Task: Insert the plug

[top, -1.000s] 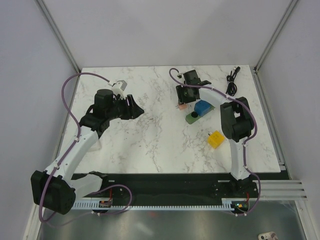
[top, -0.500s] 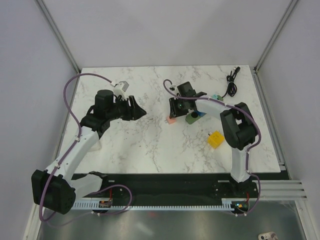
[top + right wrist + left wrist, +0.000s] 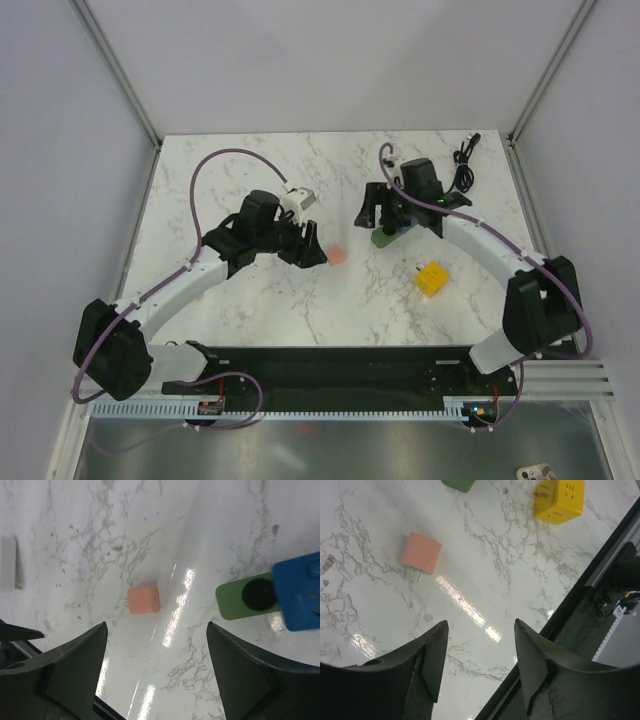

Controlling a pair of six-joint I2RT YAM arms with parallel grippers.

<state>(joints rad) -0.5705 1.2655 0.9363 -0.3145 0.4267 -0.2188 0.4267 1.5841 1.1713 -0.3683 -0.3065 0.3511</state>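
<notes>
The pink plug (image 3: 340, 256) lies loose on the marble table (image 3: 250, 310), prongs flat and pointing toward the left arm. It also shows in the left wrist view as the pink plug (image 3: 421, 553) and in the right wrist view as the pink plug (image 3: 144, 600). My left gripper (image 3: 314, 252) is open just left of it, not touching; through its camera the left gripper (image 3: 480, 625) holds nothing. My right gripper (image 3: 372, 212) hovers open up and to the right of the plug, and the right gripper (image 3: 156, 626) is empty too. A yellow socket cube (image 3: 432, 278) sits to the right.
A green block (image 3: 383, 238) with a black round hole and a blue block (image 3: 402, 228) lie under the right wrist. A coiled black cable (image 3: 462, 160) rests at the back right. The table's black front rail (image 3: 600, 570) runs well in front of the left gripper.
The right gripper carried the pink plug toward the middle, opened, let it go on the table and drew back right. The left arm swung right, up to the plug.
</notes>
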